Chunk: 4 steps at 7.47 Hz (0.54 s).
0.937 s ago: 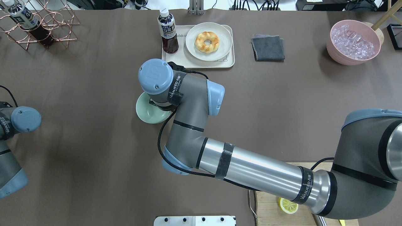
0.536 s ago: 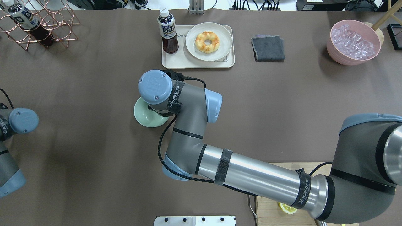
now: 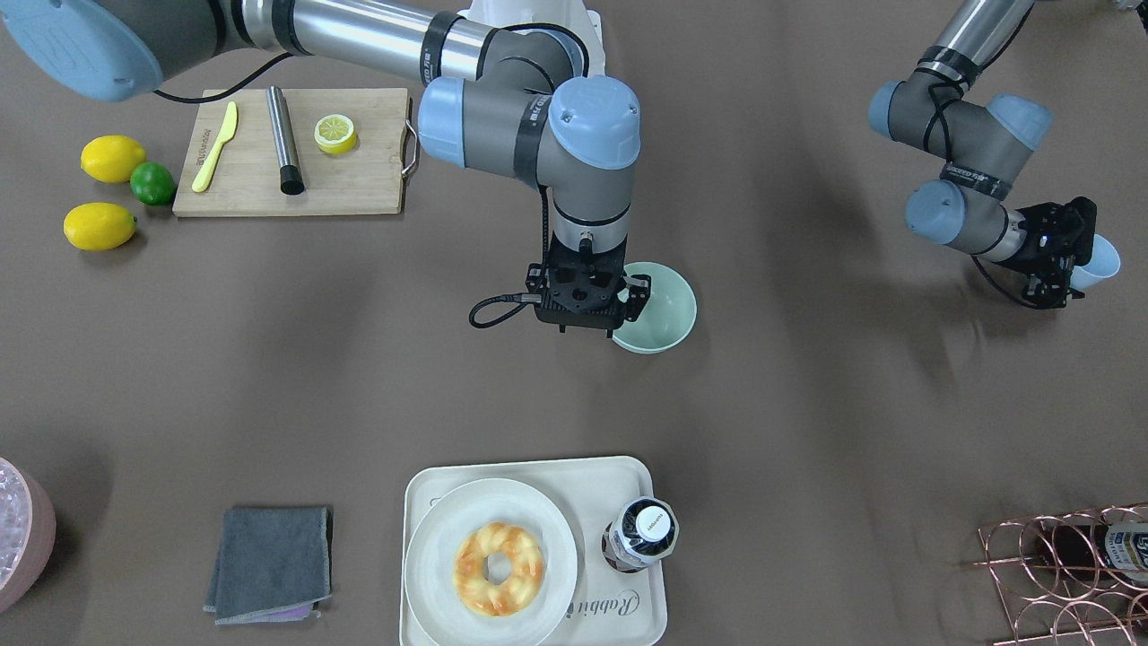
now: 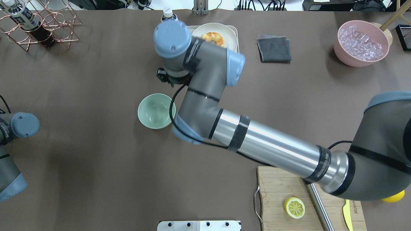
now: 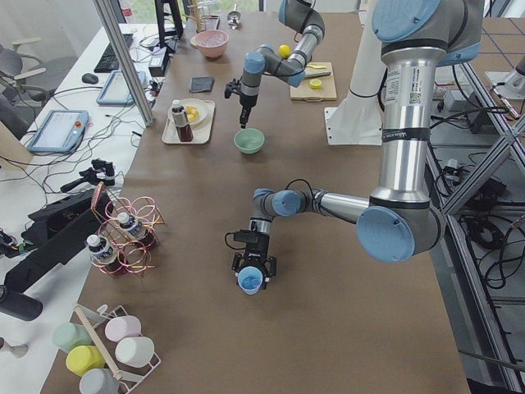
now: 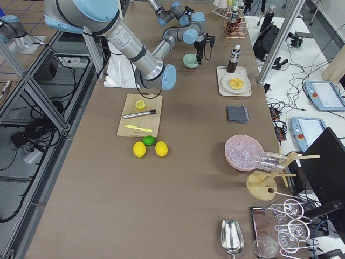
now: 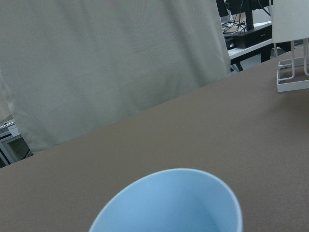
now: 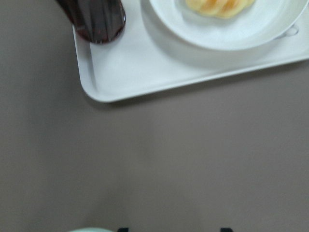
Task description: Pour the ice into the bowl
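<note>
The pale mint-green bowl stands upright on the brown table, also in the front view; I see no ice in it. My right gripper hangs just beside the bowl on the tray side, apart from it, open and empty; its wrist view shows the two fingertips, a sliver of the bowl's rim, and the tray beyond bare table. My left gripper is closing on a light blue cup at the table's left end; the cup's rim fills the left wrist view, with no ice visible inside. Clear ice cubes fill the pink tub.
A cream tray with a dark drink bottle and a white plate with a doughnut lies just beyond the right gripper. A grey cloth, pink tub, cutting board with half lemon, lemons and copper rack sit around.
My right arm has swung off the bowl toward the tray, leaving the whole bowl uncovered. The bowl stays in about the same spot. The left arm has barely moved.
</note>
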Each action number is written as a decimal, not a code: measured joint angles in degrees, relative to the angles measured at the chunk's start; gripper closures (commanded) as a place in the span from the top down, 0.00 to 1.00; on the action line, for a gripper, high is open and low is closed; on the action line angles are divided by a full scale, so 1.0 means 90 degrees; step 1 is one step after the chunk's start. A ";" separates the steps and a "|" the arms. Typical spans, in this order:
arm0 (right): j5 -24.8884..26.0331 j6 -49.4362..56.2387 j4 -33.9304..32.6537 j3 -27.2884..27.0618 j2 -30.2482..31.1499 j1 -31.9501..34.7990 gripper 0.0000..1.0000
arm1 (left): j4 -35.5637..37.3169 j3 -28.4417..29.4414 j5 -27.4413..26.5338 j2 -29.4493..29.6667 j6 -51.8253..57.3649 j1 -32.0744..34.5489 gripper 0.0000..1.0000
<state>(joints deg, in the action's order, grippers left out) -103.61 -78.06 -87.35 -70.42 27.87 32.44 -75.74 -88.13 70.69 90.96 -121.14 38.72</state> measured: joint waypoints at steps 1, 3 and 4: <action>-0.0663 0.0536 -0.0478 -0.0217 -0.0063 0.0602 0.82 | 0.0003 0.0002 0.0015 0.0008 -0.0013 -0.0002 0.42; -0.1809 0.1562 -0.0899 -0.0437 0.0055 0.1870 0.82 | 0.0016 -0.0097 0.0044 0.0060 0.0144 0.0035 0.43; -0.2209 0.2353 -0.0984 -0.0656 0.0422 0.2438 0.82 | 0.0027 -0.0290 0.0099 0.0093 0.0347 0.0127 0.43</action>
<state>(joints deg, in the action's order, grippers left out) -123.49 -56.88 -96.21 -76.32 31.67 54.38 -75.49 -90.74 71.58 91.79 -118.02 39.86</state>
